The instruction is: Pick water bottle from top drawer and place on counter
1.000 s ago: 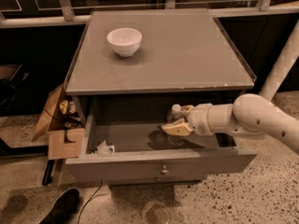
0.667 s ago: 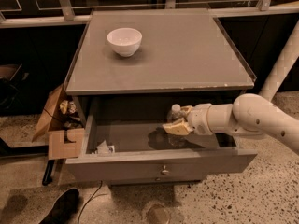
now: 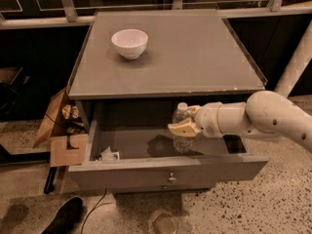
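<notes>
The water bottle (image 3: 183,143) stands upright in the open top drawer (image 3: 146,172), right of its middle, with its white cap (image 3: 182,107) just under the counter's front edge. My gripper (image 3: 184,127) reaches in from the right and is shut on the bottle's middle, with its tan fingers (image 3: 178,128) across the clear body. The grey counter (image 3: 195,57) lies above the drawer. The bottle's base is close to the drawer floor; I cannot tell whether it touches.
A white bowl (image 3: 129,43) sits on the counter's far left. A crumpled white scrap (image 3: 109,155) lies in the drawer's front left corner. An open cardboard box (image 3: 58,130) and a dark shoe (image 3: 63,216) are on the floor at the left. A white pipe (image 3: 297,65) rises at the right.
The gripper and the bottle have shifted slightly upward; the bottle's cap now sits a little higher against the counter's edge. Everything else is unchanged.
</notes>
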You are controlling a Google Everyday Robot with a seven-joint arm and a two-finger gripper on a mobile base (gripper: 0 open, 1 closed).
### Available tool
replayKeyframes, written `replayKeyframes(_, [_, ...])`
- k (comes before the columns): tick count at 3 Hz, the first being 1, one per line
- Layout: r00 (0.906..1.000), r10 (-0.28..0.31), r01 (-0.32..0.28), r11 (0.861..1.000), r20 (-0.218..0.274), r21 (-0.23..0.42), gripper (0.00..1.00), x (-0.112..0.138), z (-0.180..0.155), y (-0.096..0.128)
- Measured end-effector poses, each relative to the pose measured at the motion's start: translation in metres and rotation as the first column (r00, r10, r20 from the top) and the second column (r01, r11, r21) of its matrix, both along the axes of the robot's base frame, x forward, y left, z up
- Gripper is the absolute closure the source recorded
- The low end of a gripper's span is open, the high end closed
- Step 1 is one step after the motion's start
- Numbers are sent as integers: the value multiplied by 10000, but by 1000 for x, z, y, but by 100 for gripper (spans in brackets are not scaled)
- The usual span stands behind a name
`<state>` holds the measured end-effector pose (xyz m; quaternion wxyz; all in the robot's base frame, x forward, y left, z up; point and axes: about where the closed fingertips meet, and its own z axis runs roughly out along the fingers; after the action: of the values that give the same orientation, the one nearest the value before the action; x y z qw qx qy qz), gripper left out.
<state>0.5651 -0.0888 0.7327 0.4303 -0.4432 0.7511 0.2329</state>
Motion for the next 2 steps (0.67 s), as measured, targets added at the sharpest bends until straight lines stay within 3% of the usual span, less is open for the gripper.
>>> replayKeyframes(1, [10000,-29,27,9997,53,236,100,-18,51,13])
replayKeyframes(2, [9986,-13,-7,9992,524,392,100,-25,126,32])
